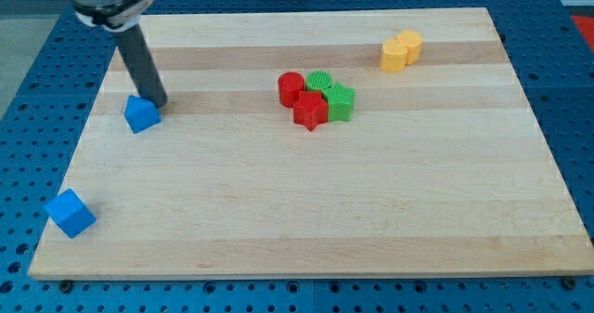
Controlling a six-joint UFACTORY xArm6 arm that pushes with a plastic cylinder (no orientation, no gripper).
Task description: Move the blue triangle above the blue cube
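The blue triangle [141,114] lies on the wooden board [306,192] at the view's left, upper part. The blue cube [71,212] sits near the board's lower left corner, below and to the left of the triangle. My tip [159,105] is at the end of the dark rod that comes down from the view's top left. It stands right at the triangle's upper right edge, touching or almost touching it.
A red cylinder [290,87], a red star [311,110], a green block [320,82] and a green star [341,102] cluster at the upper middle. Two yellow blocks [400,50] sit at the upper right.
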